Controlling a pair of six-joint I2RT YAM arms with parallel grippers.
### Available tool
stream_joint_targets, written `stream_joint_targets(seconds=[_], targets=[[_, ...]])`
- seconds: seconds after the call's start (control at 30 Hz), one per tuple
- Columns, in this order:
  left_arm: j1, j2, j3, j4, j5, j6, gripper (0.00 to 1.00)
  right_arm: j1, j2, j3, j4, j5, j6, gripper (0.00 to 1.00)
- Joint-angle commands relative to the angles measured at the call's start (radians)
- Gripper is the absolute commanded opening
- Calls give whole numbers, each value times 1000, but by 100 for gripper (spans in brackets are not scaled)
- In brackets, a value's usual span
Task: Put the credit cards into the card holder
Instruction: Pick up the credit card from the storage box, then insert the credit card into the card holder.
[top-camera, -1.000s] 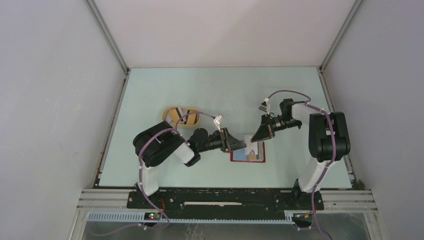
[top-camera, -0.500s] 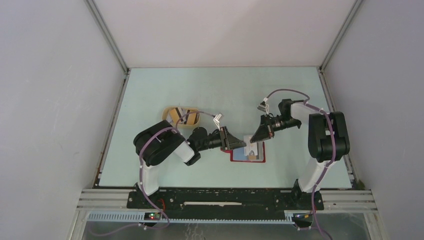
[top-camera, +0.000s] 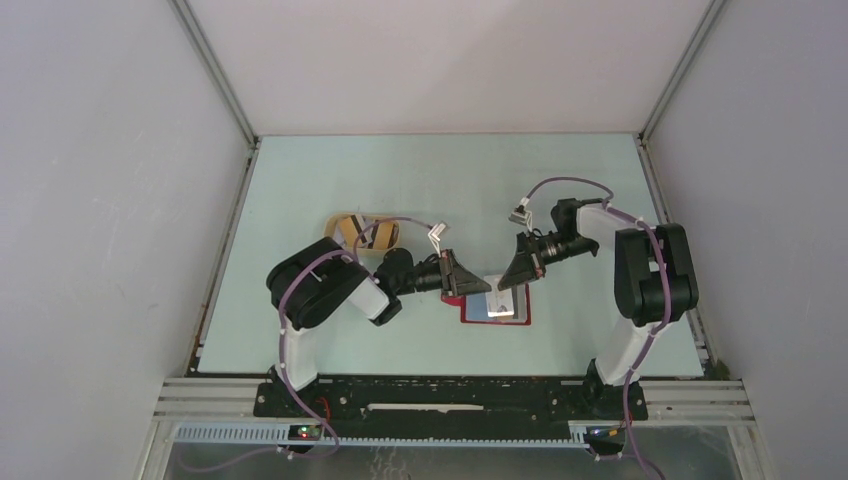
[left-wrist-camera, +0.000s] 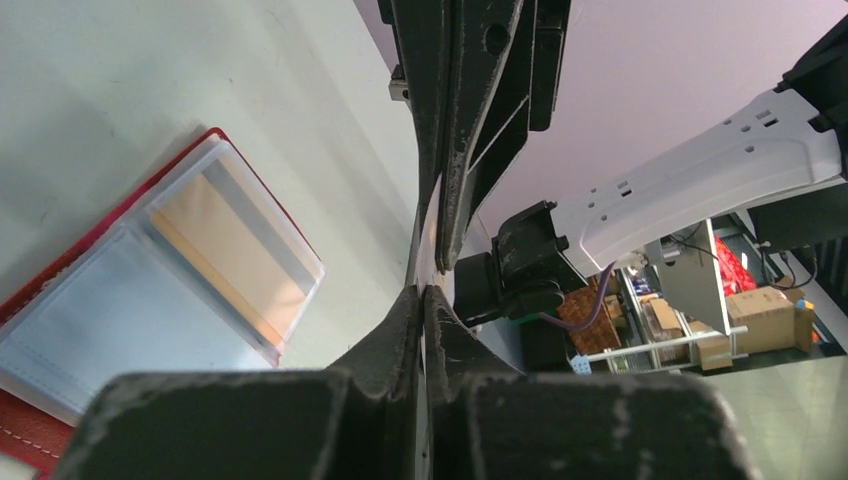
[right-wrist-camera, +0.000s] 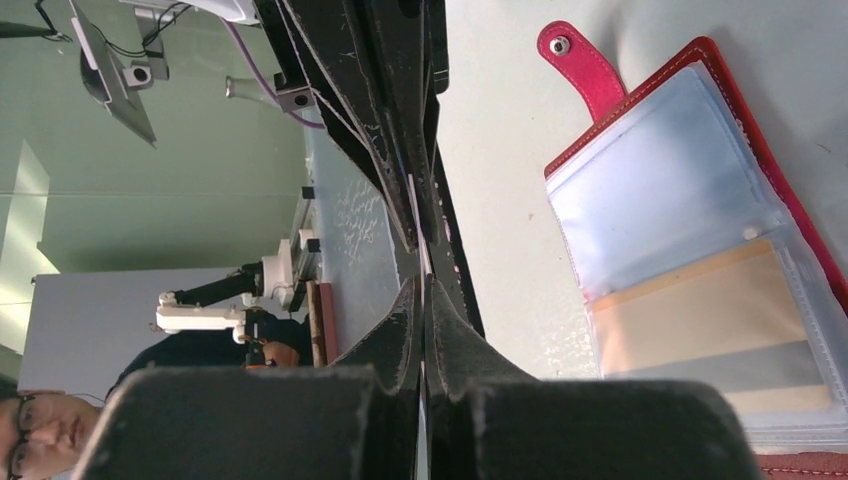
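The red card holder (top-camera: 497, 305) lies open on the table, pale pockets up, with a tan card (left-wrist-camera: 235, 255) tucked in one pocket (right-wrist-camera: 690, 325). Just above its far edge hangs a pale credit card (top-camera: 495, 283), seen edge-on in both wrist views (left-wrist-camera: 431, 232) (right-wrist-camera: 415, 215). My left gripper (top-camera: 484, 287) (left-wrist-camera: 422, 290) is shut on one end of it. From the opposite side my right gripper (top-camera: 504, 282) (right-wrist-camera: 421, 282) is shut on the other end, so the two sets of fingers meet tip to tip. More credit cards (top-camera: 360, 230), orange with a dark stripe, lie in the dish.
A tan oval dish (top-camera: 385, 243) sits behind my left arm at the table's left middle. The holder's red snap tab (right-wrist-camera: 575, 65) sticks out from its left side. White enclosure walls ring the table.
My left gripper's jaws have closed from partly open onto the card that the right gripper holds. Both grippers and the card stayed about where they were.
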Motion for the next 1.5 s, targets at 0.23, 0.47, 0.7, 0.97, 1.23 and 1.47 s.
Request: stream_joint_targets(seconds=[0.23,0.47,0.7,0.97,1.23,1.47], targets=[[5,-26,20,47,78,29,0,31,-79,32,0,22,-32,26],[64,-33,-67,44,68,53,0,-24,-236,-2,170,304,99,48],[90,10,-47,20,18,15,0,-59,-276,-55,251,425,174,28],[86,32,-65,-17,-66,20,0,25,-161,-44,245,513,190,5],[71,64,-46,-61,-103,32,0,75,-80,-28,233,622,209,4],[69,89,-28,-74,-122,42,0,79,-51,-20,222,643,210,3]])
